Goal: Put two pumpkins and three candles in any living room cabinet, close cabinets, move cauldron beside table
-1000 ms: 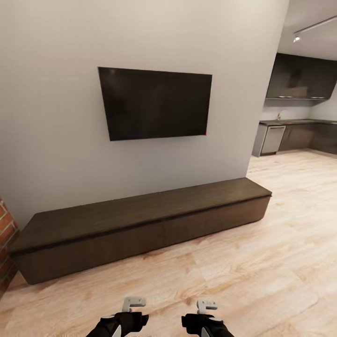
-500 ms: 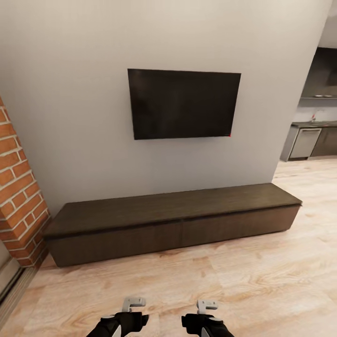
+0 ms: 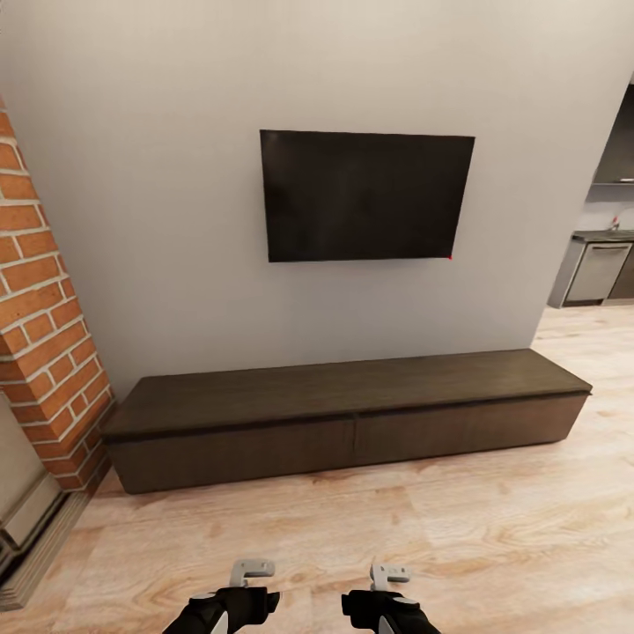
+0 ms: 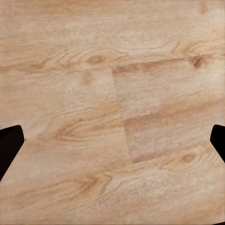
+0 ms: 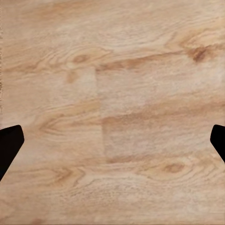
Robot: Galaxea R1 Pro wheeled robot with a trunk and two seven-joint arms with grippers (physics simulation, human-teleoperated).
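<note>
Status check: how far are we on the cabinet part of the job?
Looks done: the cabinet fronts sit flush, so it appears closed. In hand: nothing; the left gripper and right gripper are open over bare wood floor. Left: whether pumpkins and candles are stowed cannot be told, nor the cauldron's placement.

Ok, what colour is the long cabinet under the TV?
Dark brown wood grain, clearest in the head view: cabinet.

Bare wooden floor (image 3: 493,546) is lying open between me and the cabinet (image 3: 352,431); the cabinet's long top is sitting bare, with free wall between it and the television (image 3: 365,195); its flat fronts are standing shut; a brick column (image 3: 44,335) is crowding the cabinet's left end; the right end is opening onto more floor.
</note>
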